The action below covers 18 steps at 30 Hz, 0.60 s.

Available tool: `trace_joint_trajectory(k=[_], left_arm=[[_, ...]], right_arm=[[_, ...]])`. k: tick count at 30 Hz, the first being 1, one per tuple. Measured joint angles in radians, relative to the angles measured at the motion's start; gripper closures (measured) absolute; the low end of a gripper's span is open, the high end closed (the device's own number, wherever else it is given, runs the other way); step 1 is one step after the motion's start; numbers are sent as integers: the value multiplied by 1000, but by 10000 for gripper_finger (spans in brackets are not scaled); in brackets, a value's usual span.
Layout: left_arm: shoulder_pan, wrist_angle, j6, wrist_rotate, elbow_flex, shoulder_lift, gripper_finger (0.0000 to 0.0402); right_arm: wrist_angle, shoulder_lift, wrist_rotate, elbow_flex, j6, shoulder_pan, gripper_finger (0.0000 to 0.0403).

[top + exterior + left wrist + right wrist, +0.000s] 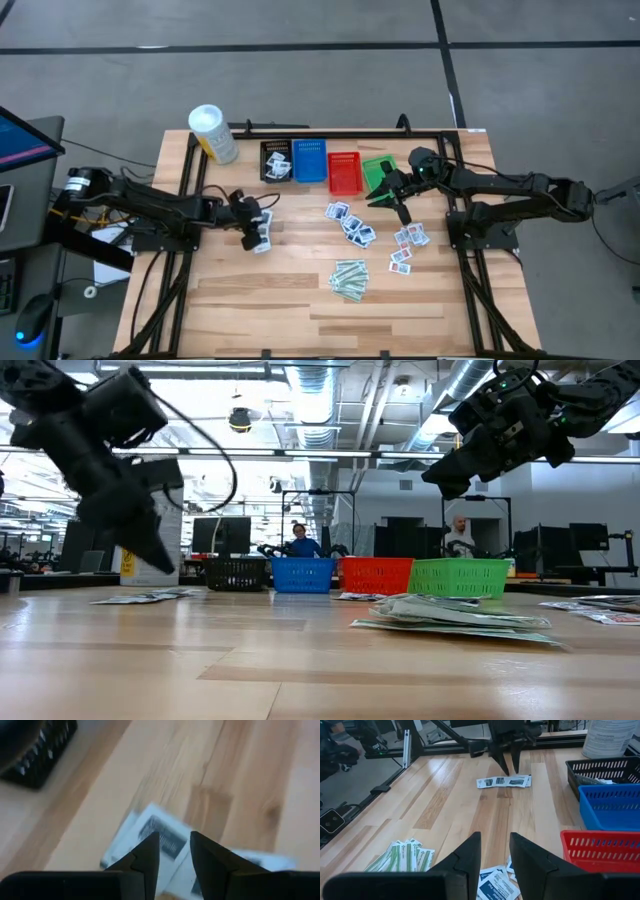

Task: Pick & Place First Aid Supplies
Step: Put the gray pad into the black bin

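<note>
White packets lie flat on the table in groups: a row (262, 238) under my left gripper, a cluster (348, 222) at the middle, and more (408, 240) to the right. Pale-green strips (350, 278) are piled nearer the front. My left gripper (172, 841) hovers open, pointing down just above the left row (150, 832); the right wrist view shows it (509, 764) over those packets (502, 781). My right gripper (395, 197) is open, holds nothing, and is raised (450, 478) in front of the green basket (378, 172).
Black (276, 160), blue (309, 160), red (344, 172) and green baskets stand in a row along the far side; the black one holds a few packets. A white tub with a yellow label (212, 133) stands at the far left corner. Bare wood lies along the near edge.
</note>
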Motion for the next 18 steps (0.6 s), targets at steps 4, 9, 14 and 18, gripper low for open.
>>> trace_joint_trajectory(k=[4,9,14,18], left_arm=[[3,9,-67,-29,-31,15,291],[3,59,-103,-57,-70,16,291],[2,80,-104,-59,-99,15,291],[2,106,-103,-61,-114,15,291]], right_arm=[[0,0,0,0,0,0,305],[1,0,0,0,0,0,305],[1,0,0,0,0,0,305],[1,0,0,0,0,0,305]])
